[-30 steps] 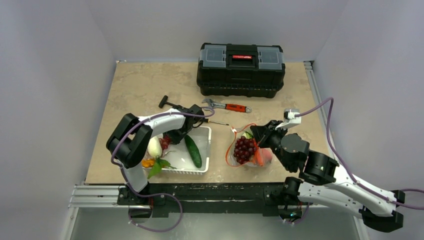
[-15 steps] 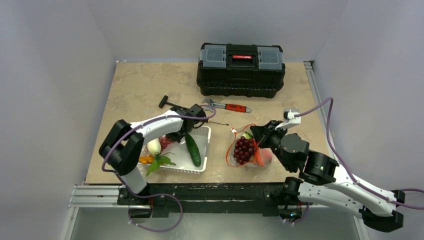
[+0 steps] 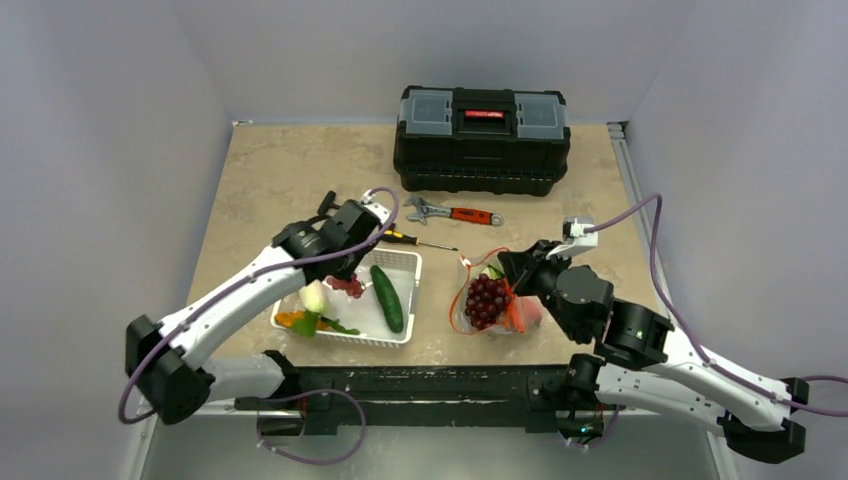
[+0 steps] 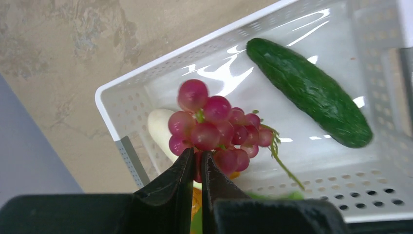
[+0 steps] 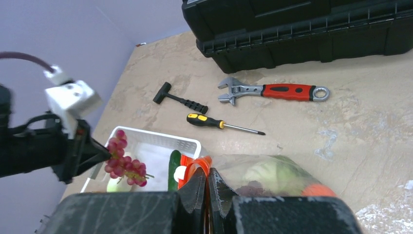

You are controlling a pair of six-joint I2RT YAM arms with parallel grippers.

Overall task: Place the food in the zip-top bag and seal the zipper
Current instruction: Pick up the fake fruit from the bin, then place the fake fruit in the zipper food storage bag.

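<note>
My left gripper [image 4: 197, 168] is shut on a pink-red grape bunch [image 4: 214, 131] and holds it above the white basket [image 4: 146, 73]; in the top view the bunch [image 3: 347, 286] hangs over the basket's back middle. A green cucumber [image 3: 386, 298], a pale round piece [image 3: 313, 296], an orange piece [image 3: 290, 320] and a leafy piece [image 3: 335, 325] lie in the basket. My right gripper [image 5: 207, 178] is shut on the red-orange zipper [image 5: 195, 168] of the clear zip-top bag [image 3: 495, 300], holding its mouth up. The bag holds a dark grape bunch [image 3: 488, 297], a cabbage [image 5: 265, 173] and a carrot [image 5: 319, 190].
A black toolbox [image 3: 482, 138] stands at the back. A red-handled wrench [image 3: 455, 212], a yellow-black screwdriver [image 3: 415, 239] and a black hammer [image 5: 178, 100] lie between the toolbox and the basket. The basket sits left of the bag near the front edge.
My left arm has risen and pulled back, lifting the pink-red grape bunch up out of the basket. The right arm and the bag have not moved.
</note>
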